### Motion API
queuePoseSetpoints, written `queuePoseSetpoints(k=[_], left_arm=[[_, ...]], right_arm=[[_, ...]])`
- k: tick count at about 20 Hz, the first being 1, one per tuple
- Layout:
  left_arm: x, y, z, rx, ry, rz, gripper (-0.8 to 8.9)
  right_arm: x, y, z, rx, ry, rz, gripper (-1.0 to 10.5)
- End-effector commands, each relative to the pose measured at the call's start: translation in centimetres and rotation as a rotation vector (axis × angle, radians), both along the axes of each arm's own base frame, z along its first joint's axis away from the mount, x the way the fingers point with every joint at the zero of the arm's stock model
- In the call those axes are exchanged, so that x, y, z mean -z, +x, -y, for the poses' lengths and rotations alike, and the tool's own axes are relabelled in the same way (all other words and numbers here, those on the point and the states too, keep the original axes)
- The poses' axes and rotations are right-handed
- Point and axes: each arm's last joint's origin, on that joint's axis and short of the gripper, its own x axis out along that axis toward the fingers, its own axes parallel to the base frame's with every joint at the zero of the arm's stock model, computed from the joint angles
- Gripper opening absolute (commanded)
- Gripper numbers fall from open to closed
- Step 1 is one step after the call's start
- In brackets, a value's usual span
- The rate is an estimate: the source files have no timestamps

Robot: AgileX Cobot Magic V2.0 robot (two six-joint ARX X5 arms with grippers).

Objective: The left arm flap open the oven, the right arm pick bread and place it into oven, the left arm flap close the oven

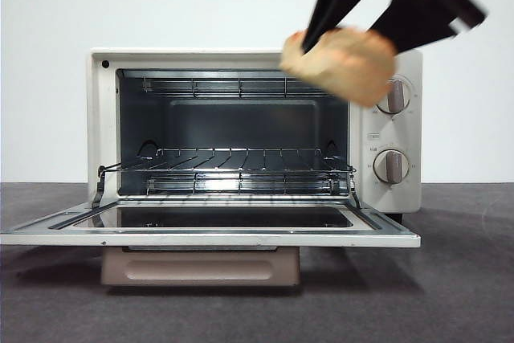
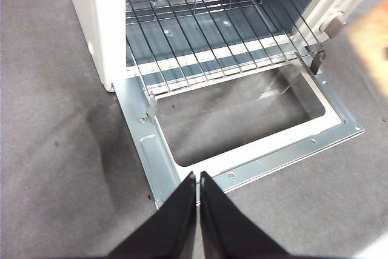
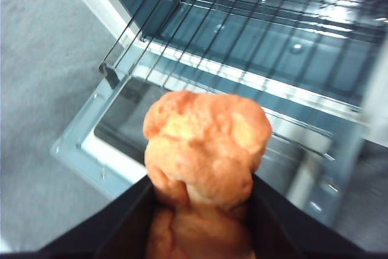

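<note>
Now right gripper (image 3: pixel 203 210) clamps bread (image 3: pixel 206 144) above open oven (image 1: pixel 385 190); left gripper (image 2: pixel 198 177) closed, empty

1. The mouth of the oven (image 1: pixel 104 118) is left clear by its door (image 1: pixel 209 234), which lies folded down flat in front.
2. Open room is seen between the wire rack (image 1: pixel 233 168) and the upper grille (image 1: pixel 217 86).
3. The upper right corner of the opening is blocked by the bread (image 1: pixel 341 60), held in the air by the right gripper (image 3: pixel 203 201).
4. The table before the door's front edge is overhung by the left gripper (image 2: pixel 198 180), its jaws pressed together.
</note>
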Motion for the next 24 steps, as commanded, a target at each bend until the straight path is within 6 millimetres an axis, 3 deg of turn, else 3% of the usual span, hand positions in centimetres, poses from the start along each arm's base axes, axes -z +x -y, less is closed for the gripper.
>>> queuePoseSetpoints(k=[1,10,17,24], left_arm=[[-0.1,0.1,0.1,-0.003,-0.006,0.005,0.16],[-0.1,0.1,0.1,-0.002,-0.005,0.003,0.16],[0.2,-0.1,0.0,-0.002,0.014,-0.035,0.16],[0.2,-0.1,0.0,-0.002,0.014,-0.036,0.16]], right_arm=[[0.6,1.4,-1.7,0.020,0.052,-0.014,2.0],[3.4,6.7,-6.0,0.186,0.080,0.063,2.0],[5.5,9.0,-6.9,0.274,0.008,0.076,2.1],[5.9,9.1,-7.0,0.275,0.000,0.071,4.3]])
